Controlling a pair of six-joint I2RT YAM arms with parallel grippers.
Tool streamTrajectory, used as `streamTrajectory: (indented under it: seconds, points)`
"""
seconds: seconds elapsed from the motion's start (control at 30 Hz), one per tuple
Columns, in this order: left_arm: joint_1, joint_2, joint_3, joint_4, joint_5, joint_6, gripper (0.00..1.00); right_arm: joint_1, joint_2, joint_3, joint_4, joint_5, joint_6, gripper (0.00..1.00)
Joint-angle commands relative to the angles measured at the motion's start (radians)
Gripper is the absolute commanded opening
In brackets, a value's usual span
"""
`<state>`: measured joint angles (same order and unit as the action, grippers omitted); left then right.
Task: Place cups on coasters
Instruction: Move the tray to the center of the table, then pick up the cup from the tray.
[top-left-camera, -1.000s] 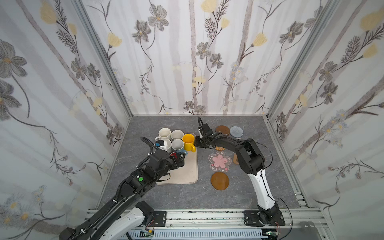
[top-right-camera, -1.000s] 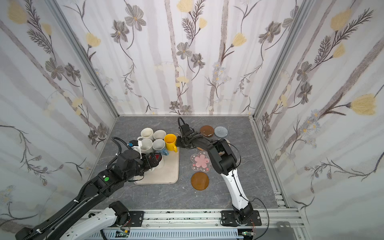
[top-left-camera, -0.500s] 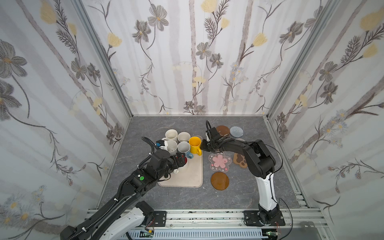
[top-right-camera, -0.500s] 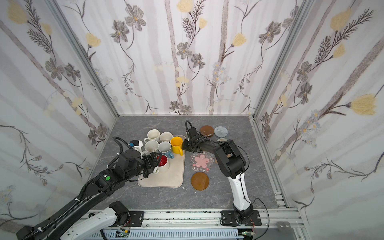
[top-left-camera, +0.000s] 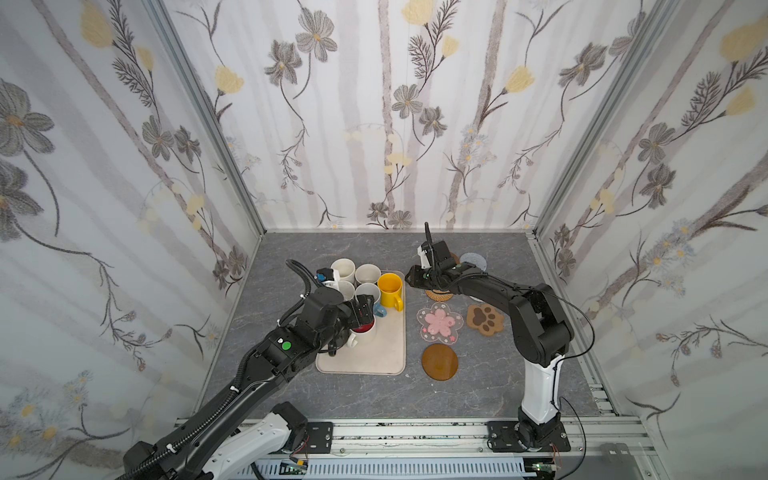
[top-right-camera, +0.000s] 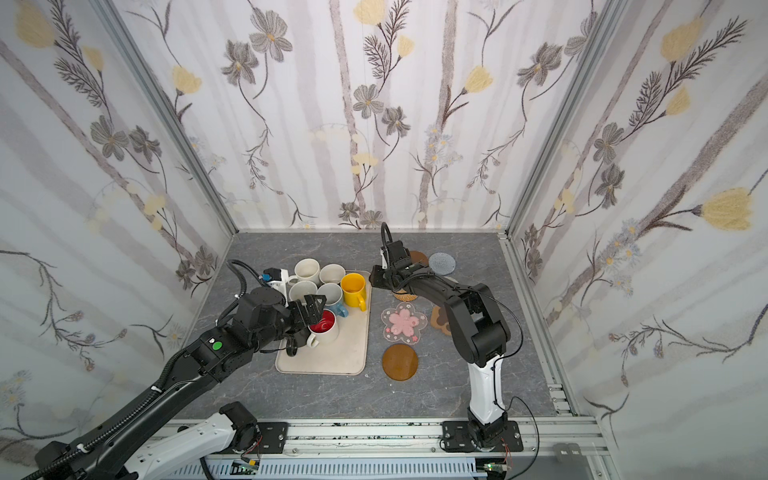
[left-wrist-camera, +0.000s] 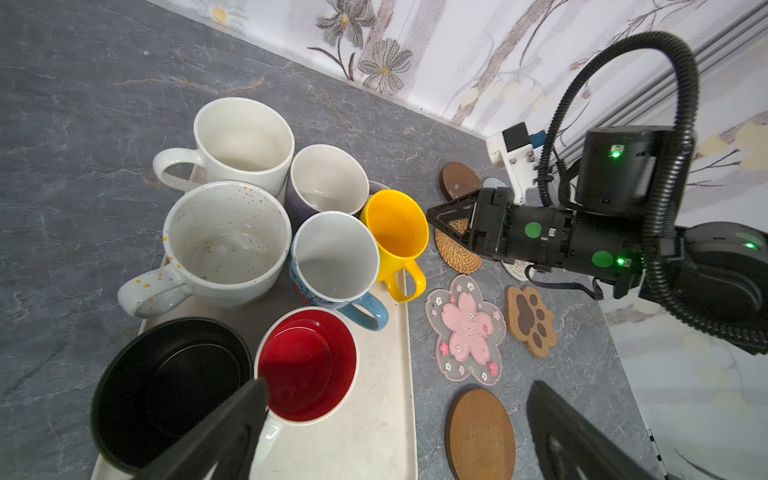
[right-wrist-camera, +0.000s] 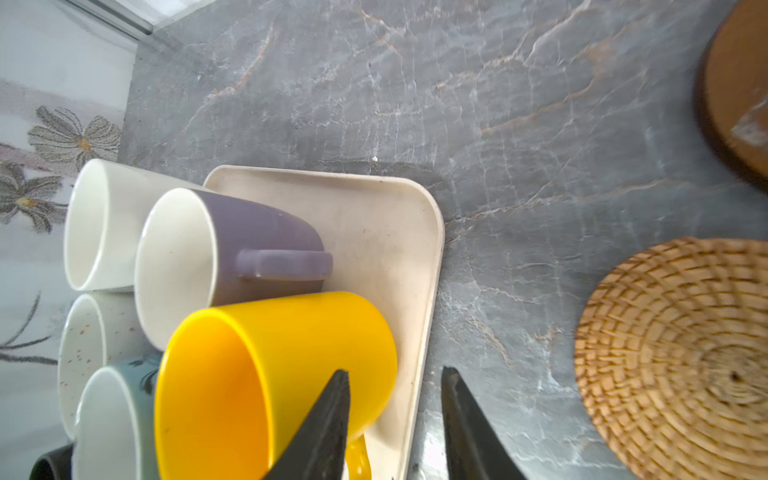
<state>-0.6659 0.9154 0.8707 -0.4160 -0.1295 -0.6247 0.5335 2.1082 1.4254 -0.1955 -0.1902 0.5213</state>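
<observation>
Several cups crowd the far end of the beige tray: yellow cup, lavender cup, red-inside cup, black cup and white ones. To the tray's right lie the coasters: golden woven round, pink flower, paw, brown disc, grey round. My right gripper is open at the tray's right rim beside the yellow cup, holding nothing. Open wide and empty, my left gripper hovers by the red-inside cup.
A second brown disc and a pale woven round lie partly under my right arm. Patterned walls close in the grey table on three sides. The tray's near right part is bare.
The tray with its cups slid right toward the coasters, drawn by my right gripper. That gripper's jaws have since parted off the tray rim. My left gripper stayed open.
</observation>
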Motion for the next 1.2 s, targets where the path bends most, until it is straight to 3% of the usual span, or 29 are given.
streamTrajectory:
  seconds: [0.0,0.2,0.43,0.67,1.17]
  points:
    - [0.000,0.021,0.027,0.007,-0.005,0.037,1.00,0.005,-0.071,-0.029,-0.047,0.043,-0.138,0.46]
    - [0.003,0.028,0.042,-0.037,-0.030,0.040,0.99,0.046,-0.252,-0.167,-0.046,0.090,-0.241,0.58]
    - [0.009,0.011,0.052,-0.085,-0.019,0.040,0.98,0.140,-0.327,-0.206,-0.079,0.117,-0.278,0.66]
    - [0.011,0.016,0.017,-0.110,-0.028,0.075,1.00,0.210,-0.263,-0.180,-0.064,0.144,-0.278,0.67]
    - [0.017,0.049,0.007,-0.115,-0.091,0.123,1.00,0.218,0.003,0.026,-0.125,0.210,-0.256,0.57]
